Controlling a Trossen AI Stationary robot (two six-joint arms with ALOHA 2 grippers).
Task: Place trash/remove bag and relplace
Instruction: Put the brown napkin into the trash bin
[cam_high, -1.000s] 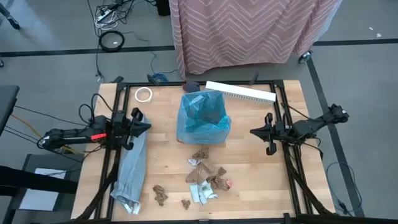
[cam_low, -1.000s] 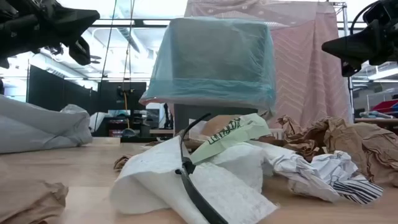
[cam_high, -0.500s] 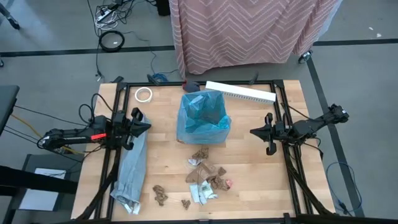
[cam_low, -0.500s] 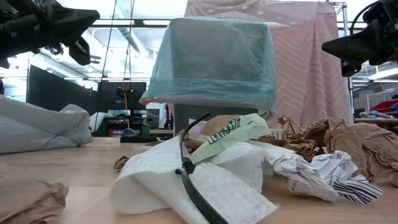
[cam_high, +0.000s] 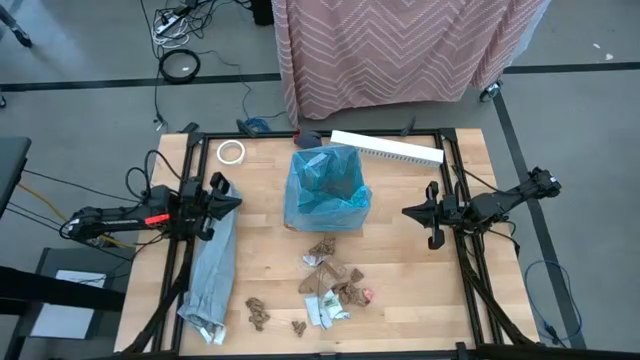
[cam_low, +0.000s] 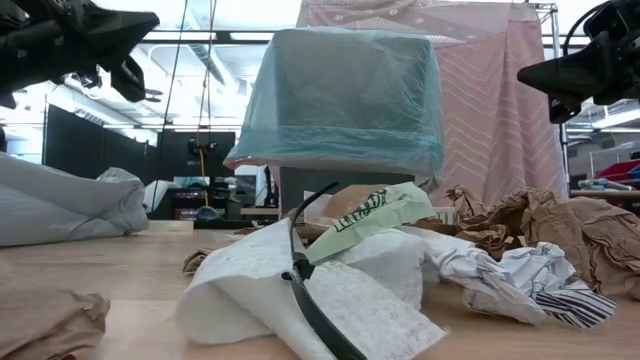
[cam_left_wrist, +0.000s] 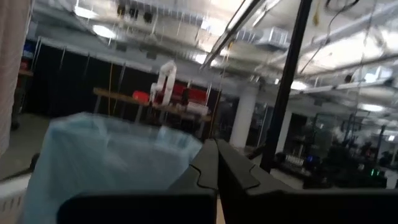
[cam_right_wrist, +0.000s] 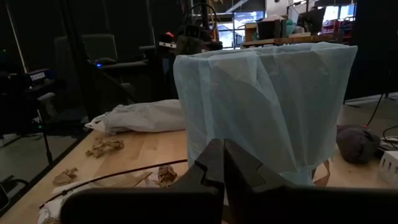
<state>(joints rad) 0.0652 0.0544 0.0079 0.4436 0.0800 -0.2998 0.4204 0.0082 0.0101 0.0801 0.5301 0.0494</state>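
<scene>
Trash (cam_high: 332, 285): scraps lie loose on the table (cam_high: 260, 260) in front of the bin, whose blue bag (cam_high: 325, 190) is fitted and open for loading. I hold 2 grippers, left (cam_high: 237, 198) and right (cam_high: 405, 211), shut and empty, flanking the bin.

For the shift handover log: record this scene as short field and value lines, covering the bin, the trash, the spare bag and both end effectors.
bin: centre of table, lined with the blue bag, open at the top
trash: scattered on the table in front of the bin, none held
grey bag: lying flat along the table's left side
left end effector: shut, empty, in the air left of the bin
right end effector: shut, empty, in the air right of the bin
tape roll: far left corner
</scene>
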